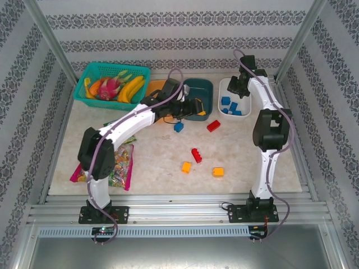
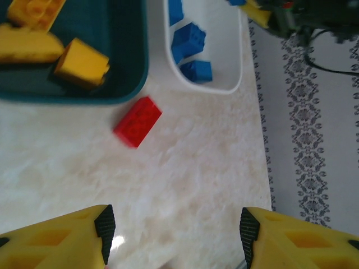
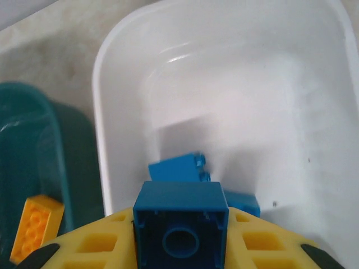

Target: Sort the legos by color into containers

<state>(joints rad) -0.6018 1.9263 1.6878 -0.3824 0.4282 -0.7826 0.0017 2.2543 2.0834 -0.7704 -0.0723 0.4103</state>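
Observation:
My right gripper (image 3: pixel 180 249) is shut on a blue lego (image 3: pixel 180 216) and hangs over the white container (image 3: pixel 112 89), where other blue legos (image 3: pixel 178 168) lie. From above, that gripper (image 1: pixel 238 85) is over the white container's (image 1: pixel 223 88) far end. My left gripper (image 2: pixel 176 232) is open with nothing between its fingers, high over the table just in front of the dark teal container (image 2: pixel 129 84), which holds orange-yellow legos (image 2: pixel 81 63). A red lego (image 2: pixel 137 121) lies ahead of it. The orange container (image 1: pixel 155 86) is partly hidden behind the left arm.
Loose legos on the table: a blue one (image 1: pixel 179 126), two red ones (image 1: pixel 213 125) (image 1: pixel 196 155) and two orange ones (image 1: pixel 186 167) (image 1: pixel 218 172). A teal basket with fruit (image 1: pixel 112 83) stands at the back left. A candy bag (image 1: pixel 120 162) lies by the left arm.

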